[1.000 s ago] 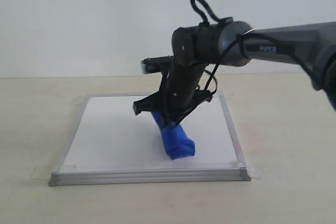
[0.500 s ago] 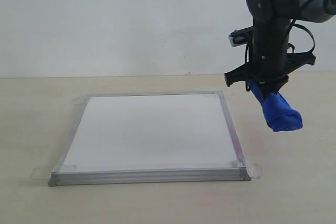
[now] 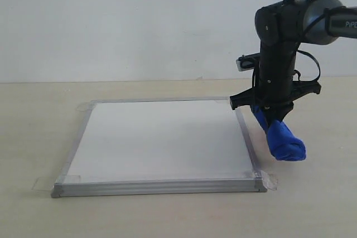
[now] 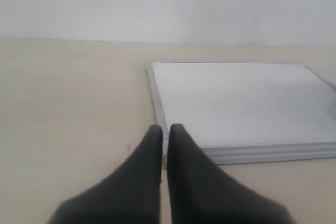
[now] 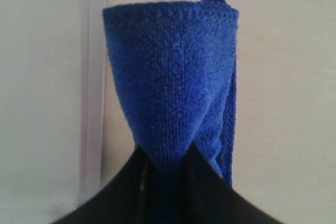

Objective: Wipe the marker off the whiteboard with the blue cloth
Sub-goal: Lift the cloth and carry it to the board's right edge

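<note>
Where the right arm reaches in from the right, its end effector (image 3: 266,110) is clamped on the upper end of the cloth (image 3: 281,140). The cloth hangs slanting down and rightward, just beside the board's (image 3: 162,137) right frame and over the bare surface (image 3: 33,137). Whether its lower end touches the surface cannot be told. Nothing stands between cloth and board. The arm's black body hides the board's far right corner.

The left end effector (image 4: 165,132) has its fingers nearly together and holds nothing. It sits above the surface by a corner of the board.

There is one board, one cloth and two end effectors, only the right one showing in the exterior view. Three clear tape tabs (image 3: 270,181) are visible at the board's corners. The board's face reads plain white, and a pale wall (image 3: 111,20) stands behind.

A second ago the cloth lay on the board near its middle. Half a second ago it hung higher and farther right, clear of the board. It is now lower and closer to the frame.
</note>
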You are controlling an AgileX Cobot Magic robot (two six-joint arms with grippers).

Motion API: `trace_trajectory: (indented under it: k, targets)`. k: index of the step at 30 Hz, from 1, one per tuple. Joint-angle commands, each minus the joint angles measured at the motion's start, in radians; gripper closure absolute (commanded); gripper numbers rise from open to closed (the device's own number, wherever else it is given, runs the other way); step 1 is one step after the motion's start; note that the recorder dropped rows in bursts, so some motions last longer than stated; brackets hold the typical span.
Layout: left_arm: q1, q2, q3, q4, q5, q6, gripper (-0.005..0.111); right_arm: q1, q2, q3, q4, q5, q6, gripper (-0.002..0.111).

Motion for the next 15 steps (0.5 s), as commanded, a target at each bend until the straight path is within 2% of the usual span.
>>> trace_trajectory:
  k: [1, 15]
  targets:
    - [-0.002, -0.003, 0.003, 0.001, -0.004, 0.000, 0.103, 0.001, 0.011, 0.000, 0.040, -0.066, -0.014, 0.108]
    - [-0.002, -0.003, 0.003, 0.001, -0.004, 0.000, 0.103, 0.001, 0.039, 0.000, 0.040, -0.101, -0.002, 0.108]
